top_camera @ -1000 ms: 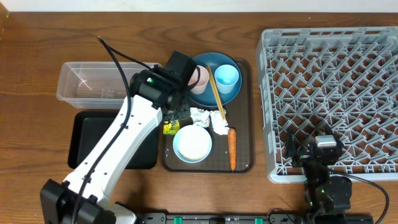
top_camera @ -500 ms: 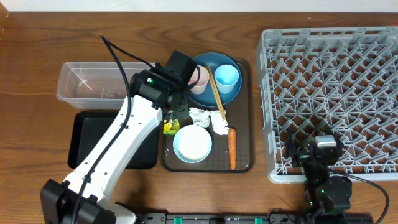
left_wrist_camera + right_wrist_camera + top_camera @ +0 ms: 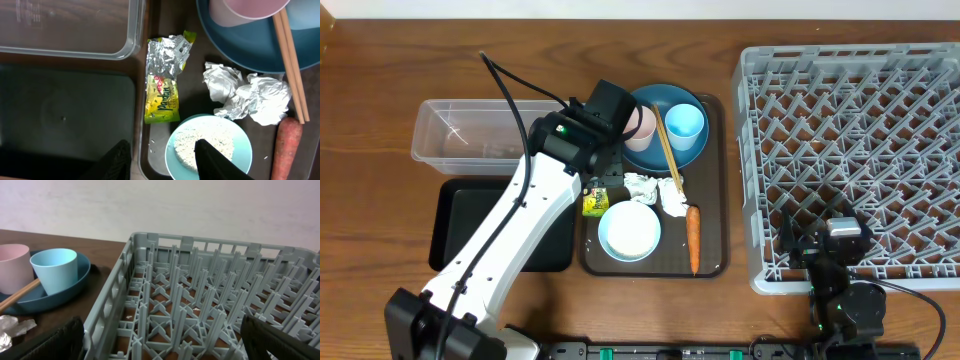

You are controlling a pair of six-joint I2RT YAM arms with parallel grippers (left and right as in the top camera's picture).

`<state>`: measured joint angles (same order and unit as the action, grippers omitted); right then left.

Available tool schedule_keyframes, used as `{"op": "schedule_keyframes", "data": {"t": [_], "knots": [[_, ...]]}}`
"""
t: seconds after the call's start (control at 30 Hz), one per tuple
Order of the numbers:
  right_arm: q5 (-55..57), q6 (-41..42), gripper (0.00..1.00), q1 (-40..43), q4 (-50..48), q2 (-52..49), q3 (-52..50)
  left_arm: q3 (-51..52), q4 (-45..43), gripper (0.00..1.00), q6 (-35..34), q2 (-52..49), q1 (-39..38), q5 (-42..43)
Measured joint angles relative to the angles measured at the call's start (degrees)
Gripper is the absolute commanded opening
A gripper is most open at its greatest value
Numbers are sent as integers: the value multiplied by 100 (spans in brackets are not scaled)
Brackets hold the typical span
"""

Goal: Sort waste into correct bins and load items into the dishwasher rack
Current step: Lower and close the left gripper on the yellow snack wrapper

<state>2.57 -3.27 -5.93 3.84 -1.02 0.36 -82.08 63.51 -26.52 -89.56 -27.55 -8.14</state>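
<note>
Left gripper [image 3: 160,152]: fingers partly apart with nothing between them, hovering at the bottom of the wrist view, just below the foil snack wrapper [image 3: 164,85].
Right gripper [image 3: 165,342]: fingers spread wide and empty, at the dishwasher rack [image 3: 860,130], lower right of the overhead view.
Wrapper: flat on the brown serving tray [image 3: 712,200], by its left rim.
Paper wads [image 3: 247,97]: right of the wrapper, below the blue plate [image 3: 240,52].
Bowl [image 3: 629,231]: holds white rice [image 3: 185,145].
Carrot [image 3: 285,147]: right of the bowl.
Plate load: pink cup [image 3: 245,10], blue cup [image 3: 55,270], chopsticks [image 3: 292,70].
Bins: clear tub [image 3: 430,130] above black tray [image 3: 470,215], left of centre.
</note>
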Motion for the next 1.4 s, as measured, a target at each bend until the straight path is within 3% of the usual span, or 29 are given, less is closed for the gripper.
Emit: {"op": "schedule_keyframes", "data": {"t": [0.2,0.93,1.03,1.2,1.4], "knots": [[0,0,99,0,0,0,0,22,-61,24,-13,0,0,-2],[0,0,99,0,0,0,0,1572,-2192,23,-107,-2,-39,-22],[0,0,99,0,0,0,0,1823,-2555,28,-68,-2,-42,-24],[0,0,99,0,0,0,0,2271,-3049,46,-33,-2,-42,-26],[0,0,99,0,0,0,0,2356,-3274,47,-46,-2,-44,-24]]}}
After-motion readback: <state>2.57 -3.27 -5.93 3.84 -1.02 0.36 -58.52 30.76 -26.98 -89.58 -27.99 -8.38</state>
